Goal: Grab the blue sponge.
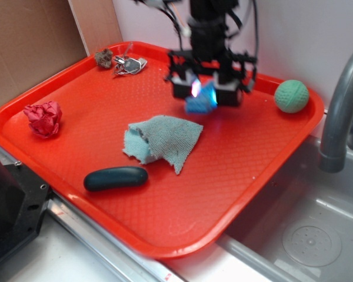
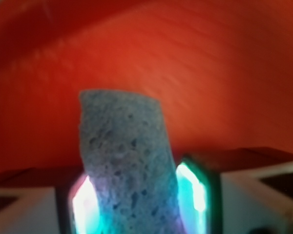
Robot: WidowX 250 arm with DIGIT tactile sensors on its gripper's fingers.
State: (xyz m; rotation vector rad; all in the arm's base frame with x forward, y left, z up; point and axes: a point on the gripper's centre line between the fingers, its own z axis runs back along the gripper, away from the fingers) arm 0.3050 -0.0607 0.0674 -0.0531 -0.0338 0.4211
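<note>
Gripper clenched on the small bright-blue porous foam sponge, held over the far middle of the red plastic tray. You have bare tray floor right of it, up to the green textured ball near the far right rim. The pale teal terry cloth lies just in front; the dark teal oval bar sits nearer the front edge. Crumpled red paper is at the left rim. The wrist view alone shows you the sponge pinched between lit pads, tilted, pores visible; a rim of the tray crosses the upper left of its frame.
</note>
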